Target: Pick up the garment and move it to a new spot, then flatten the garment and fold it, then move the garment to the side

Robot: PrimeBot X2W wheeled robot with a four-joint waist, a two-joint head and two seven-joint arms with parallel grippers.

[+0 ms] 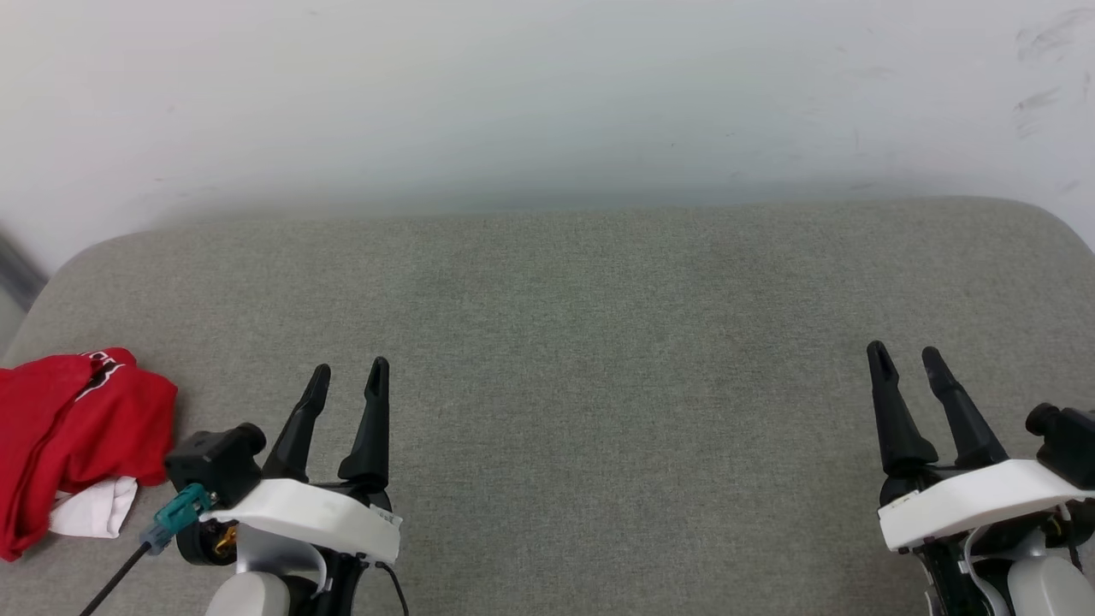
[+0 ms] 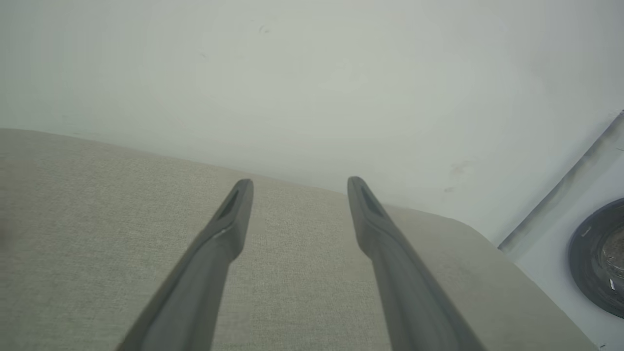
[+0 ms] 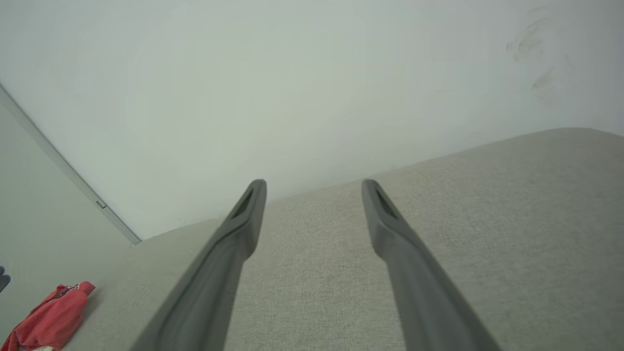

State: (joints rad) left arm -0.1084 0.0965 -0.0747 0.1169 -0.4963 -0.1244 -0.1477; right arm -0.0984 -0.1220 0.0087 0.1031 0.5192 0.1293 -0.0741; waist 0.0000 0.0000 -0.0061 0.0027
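Garment: a crumpled red heap with a white section showing at its lower edge, lying at the far left of the grey upholstered surface, close to that surface's left edge.
Garment, from the right wrist: a small red bundle low in the left corner, well apart from the right arm's fingers.
Left hand: released, its two dark fingers spread with nothing between them; it hovers over bare grey fabric just to the right of the garment, not touching it.
Left hand, own wrist view: the fingers point toward the far edge of the surface and the wall.
Right hand: released and empty, fingers spread, over the right side of the surface, well apart from the garment.
Wall: pale and plain behind the surface, with faint scuff marks at the upper right.
Cable: dark, with a teal connector, beside the left wrist.
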